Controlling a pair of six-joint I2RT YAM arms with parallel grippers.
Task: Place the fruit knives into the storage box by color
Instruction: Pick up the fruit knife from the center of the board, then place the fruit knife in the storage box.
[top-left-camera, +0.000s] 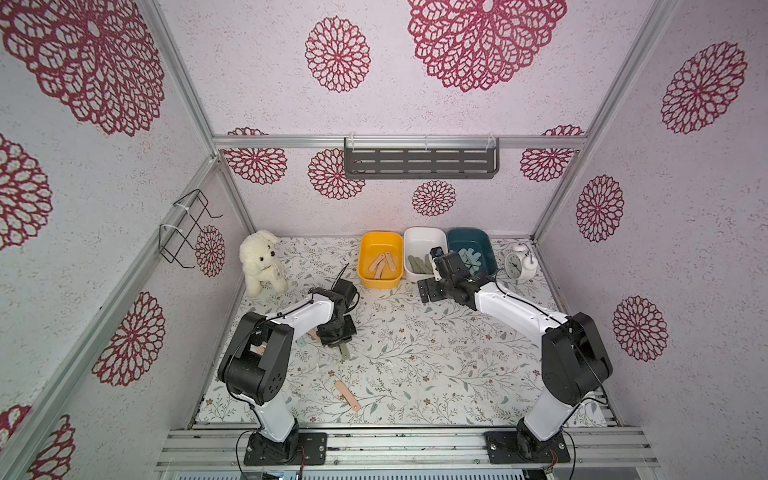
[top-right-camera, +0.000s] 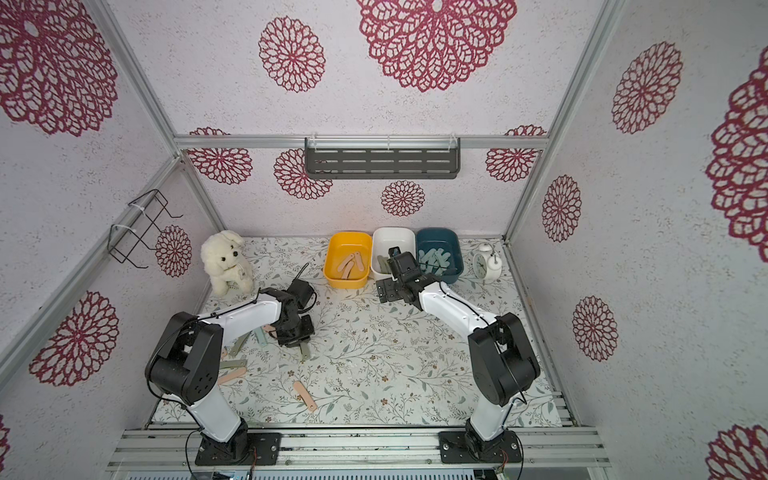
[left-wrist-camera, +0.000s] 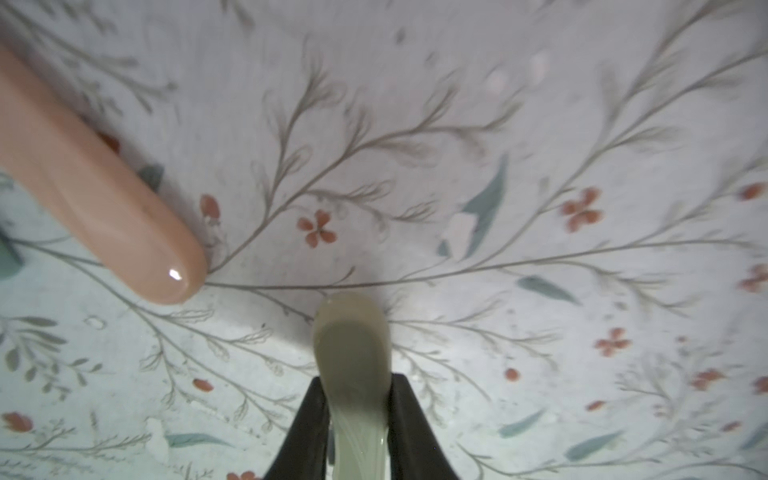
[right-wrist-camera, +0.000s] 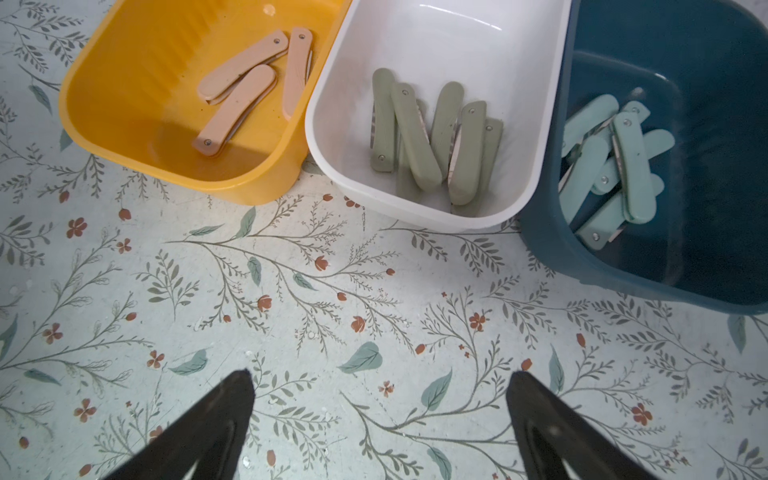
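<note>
My left gripper (left-wrist-camera: 357, 380) is shut on an olive grey-green fruit knife (left-wrist-camera: 353, 332), just above the table at mid-left; the knife's end sticks out past the fingers (top-left-camera: 345, 353). A pink knife (left-wrist-camera: 104, 187) lies beside it. Another pink knife (top-left-camera: 348, 395) lies nearer the front edge, and several more knives (top-right-camera: 232, 365) lie by the left arm. The storage box is three tubs at the back: yellow (right-wrist-camera: 124, 145) with pink knives (right-wrist-camera: 237, 108), white (right-wrist-camera: 457, 33) with olive ones (right-wrist-camera: 415, 137), dark teal (right-wrist-camera: 706, 270) with mint ones (right-wrist-camera: 627, 166). My right gripper (right-wrist-camera: 380, 378) hangs open and empty before the white tub.
A white plush dog (top-left-camera: 262, 262) sits at the back left and a white alarm clock (top-left-camera: 517, 262) at the back right beside the teal tub. A grey slotted shelf (top-left-camera: 419, 160) hangs on the back wall, a wire rack (top-left-camera: 187, 228) on the left wall.
</note>
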